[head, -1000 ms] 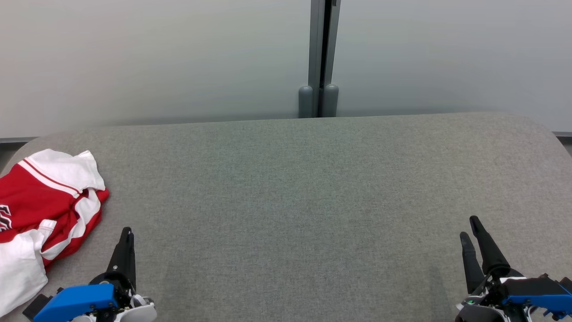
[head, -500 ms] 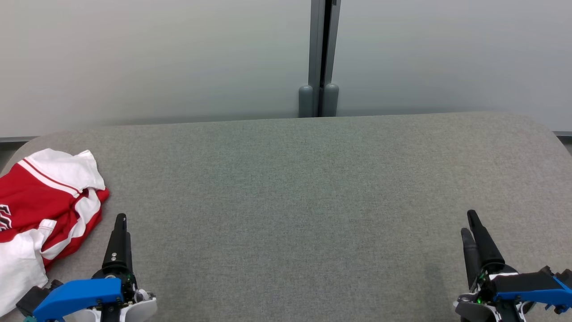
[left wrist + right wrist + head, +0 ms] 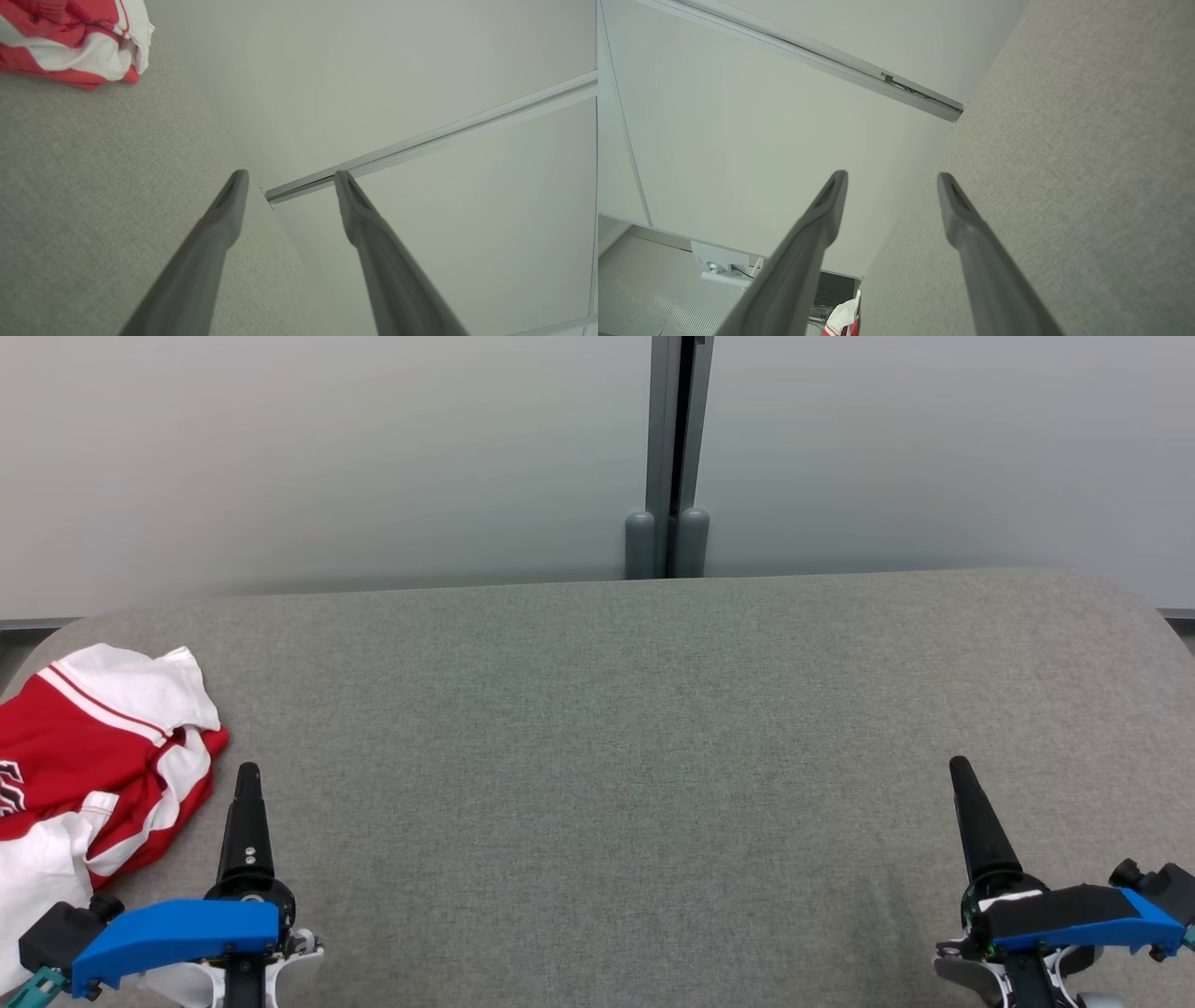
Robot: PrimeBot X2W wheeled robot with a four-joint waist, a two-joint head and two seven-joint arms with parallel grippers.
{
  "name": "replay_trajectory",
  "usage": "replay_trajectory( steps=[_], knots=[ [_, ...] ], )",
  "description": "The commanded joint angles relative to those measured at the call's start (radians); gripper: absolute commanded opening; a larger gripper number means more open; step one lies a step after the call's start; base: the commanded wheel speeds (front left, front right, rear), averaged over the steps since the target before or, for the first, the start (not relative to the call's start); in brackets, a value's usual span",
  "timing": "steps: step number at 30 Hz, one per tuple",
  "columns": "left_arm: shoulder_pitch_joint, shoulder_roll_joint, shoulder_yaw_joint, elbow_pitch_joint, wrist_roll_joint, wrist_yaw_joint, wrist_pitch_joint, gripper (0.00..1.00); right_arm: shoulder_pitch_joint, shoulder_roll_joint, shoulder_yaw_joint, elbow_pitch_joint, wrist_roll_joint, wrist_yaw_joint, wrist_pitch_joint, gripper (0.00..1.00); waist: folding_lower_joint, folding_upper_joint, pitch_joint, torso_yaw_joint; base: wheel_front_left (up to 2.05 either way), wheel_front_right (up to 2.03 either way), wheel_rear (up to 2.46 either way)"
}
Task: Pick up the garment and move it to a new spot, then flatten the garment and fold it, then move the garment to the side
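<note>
Left end effector (image 3: 290, 173) spread wide, empty; right end effector (image 3: 892, 174) likewise; garment (image 3: 84, 747) crumpled on table (image 3: 607, 728)

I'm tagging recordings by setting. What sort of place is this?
Probably an office or lab test bay, not a home: a grey fabric-covered table against plain pale wall panels joined by a metal post, bearing one red-and-white garment.

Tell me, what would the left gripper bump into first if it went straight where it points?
Probably the pale wall behind the grey table. The left gripper points across bare tabletop, and the red-and-white garment lies off to its left, out of line. Depth is hard to judge.
</note>
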Motion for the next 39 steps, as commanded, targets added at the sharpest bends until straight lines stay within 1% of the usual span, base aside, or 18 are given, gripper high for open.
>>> replay_trajectory(
  steps=[1,3,4,14,23,29,39],
  knots=[
    [-0.035,0.006,0.001,-0.014,0.067,-0.001,-0.014,1.0,-0.035,-0.006,0.011,-0.01,-0.054,0.002,-0.015,1.0,0.0,0.0,0.001,0.0,0.0,0.0,0.0],
    [-0.037,0.006,-0.003,-0.013,0.111,-0.001,-0.021,1.0,-0.04,-0.007,0.017,-0.008,-0.087,0.002,-0.023,1.0,0.0,0.0,0.002,0.001,0.0,0.0,0.0],
    [-0.037,0.006,-0.003,-0.013,0.111,-0.001,-0.021,1.0,-0.04,-0.007,0.017,-0.008,-0.087,0.002,-0.023,1.0,0.0,0.0,0.002,0.001,0.0,0.0,0.0],
    [-0.045,0.007,-0.011,0.004,0.327,-0.002,-0.056,1.0,-0.06,-0.008,0.044,0.014,-0.261,0.003,-0.058,1.0,0.0,0.0,0.004,0.003,0.0,0.0,0.0],
    [-0.056,0.008,-0.014,0.033,0.509,0.019,-0.084,1.0,-0.073,-0.009,0.061,0.03,-0.41,0.003,-0.087,1.0,0.0,0.0,0.005,0.004,0.0,0.0,0.0],
    [-0.064,0.01,-0.019,0.059,0.6,0.03,-0.102,1.0,-0.085,-0.01,0.074,0.049,-0.512,0.003,-0.104,1.0,0.0,0.0,0.005,0.006,0.0,0.0,0.0],
    [-0.077,0.02,-0.027,0.096,0.729,0.049,-0.13,1.0,-0.102,-0.011,0.089,0.072,-0.647,0.003,-0.132,1.0,0.0,0.0,0.003,0.008,0.0,0.0,0.0]
  ],
)
